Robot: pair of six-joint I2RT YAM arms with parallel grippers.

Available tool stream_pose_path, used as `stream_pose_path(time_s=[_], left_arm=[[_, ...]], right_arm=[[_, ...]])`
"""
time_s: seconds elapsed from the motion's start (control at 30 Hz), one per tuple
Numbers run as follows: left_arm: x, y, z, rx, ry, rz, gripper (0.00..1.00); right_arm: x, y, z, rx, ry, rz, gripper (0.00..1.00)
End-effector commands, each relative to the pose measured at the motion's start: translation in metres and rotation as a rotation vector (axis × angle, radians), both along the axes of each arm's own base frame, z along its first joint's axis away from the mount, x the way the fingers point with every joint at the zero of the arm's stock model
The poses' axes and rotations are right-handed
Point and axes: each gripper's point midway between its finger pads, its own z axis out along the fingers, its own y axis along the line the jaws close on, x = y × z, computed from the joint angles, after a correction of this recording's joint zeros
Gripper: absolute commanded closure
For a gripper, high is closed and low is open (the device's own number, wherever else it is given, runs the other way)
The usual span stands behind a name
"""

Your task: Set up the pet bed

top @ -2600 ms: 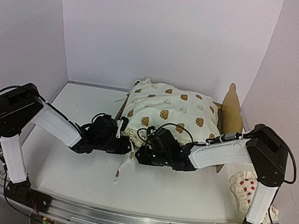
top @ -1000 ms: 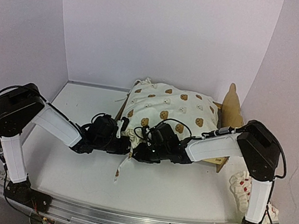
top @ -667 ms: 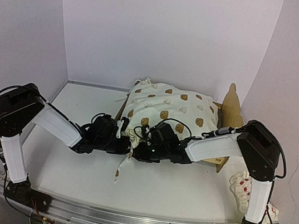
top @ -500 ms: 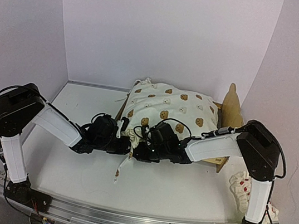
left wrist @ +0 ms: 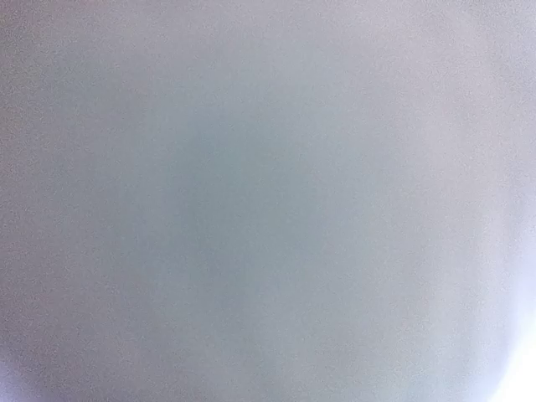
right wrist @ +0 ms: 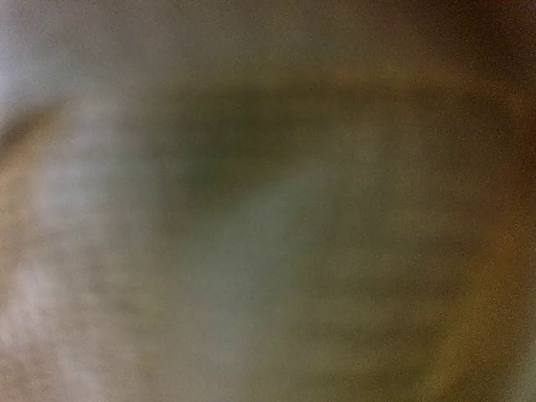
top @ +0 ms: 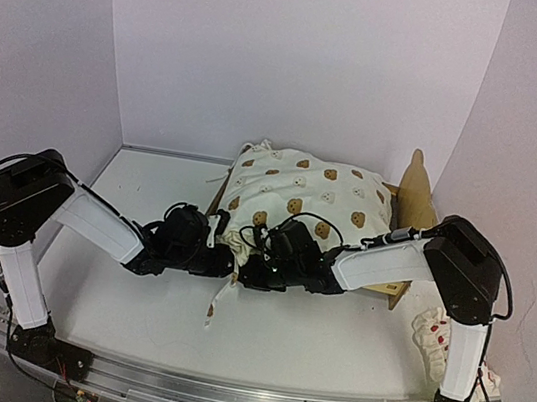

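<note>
Table (top: 138, 192): lying white and flat between pale lilac walls (top: 299, 64), filling the top view.
Right gripper (top: 247, 265): sitting fully closed, pressing in at the 6 o'clock edge of the cushion (top: 309, 199); pinching fabric or nothing, impossible to tell, with the wrist view giving only brown-grey blur.
Left gripper (top: 224, 257): nosing toward that same edge from 9 o'clock, just beside the right gripper; width of the jaws impossible to tell, being hidden from above and washed out to blank grey in the wrist view.
Tie (top: 219, 300): trailing from the cushion's near corner toward 6 o'clock across the table, passing below both grippers.
Cushion: lying bunched and domed on top of the pet bed (top: 415, 198), covering nearly all of it and spilling over at 6 o'clock.
Pet bed: standing at about 1 o'clock from the table's middle, showing only its headboard (top: 416, 178) rising at the 3 o'clock end and slivers of plywood under the right arm (top: 380, 263) and at 9 o'clock.
Pillow (top: 435, 339): waiting off the bed at 4 o'clock, well apart from the cushion.
Progress: looking roughly midway, judging by a cushion already resting on the frame yet not flattened inside the rails.
Remaining: probably spreading the cushion square, perhaps fastening ties, then placing the pillow by the headboard.
</note>
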Motion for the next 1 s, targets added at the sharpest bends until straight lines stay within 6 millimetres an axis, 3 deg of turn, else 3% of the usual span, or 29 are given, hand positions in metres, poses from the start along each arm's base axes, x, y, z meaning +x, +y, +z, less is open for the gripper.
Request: stream_pose_path(time_s=[0.0, 0.37, 0.7, 0.83, 0.97], left_arm=[[0.001, 0.013, 0.019, 0.008, -0.045, 0.031, 0.78], [-0.001, 0.061, 0.038, 0.152, -0.127, 0.142, 0.42], [-0.022, 0.123, 0.036, 0.357, -0.114, 0.233, 0.20], [-0.040, 0.121, 0.037, 0.384, -0.106, 0.179, 0.14], [-0.063, 0.093, 0.038, 0.384, -0.122, 0.047, 0.15]], right_arm=[[-0.001, 0.002, 0.012, 0.022, -0.029, 0.005, 1.00], [-0.002, 0.000, 0.014, 0.019, -0.036, 0.009, 1.00], [-0.001, -0.001, 0.016, 0.014, -0.043, 0.008, 1.00], [-0.002, 0.000, 0.019, 0.017, -0.042, 0.013, 1.00], [-0.002, -0.001, 0.019, 0.017, -0.038, 0.009, 1.00]])
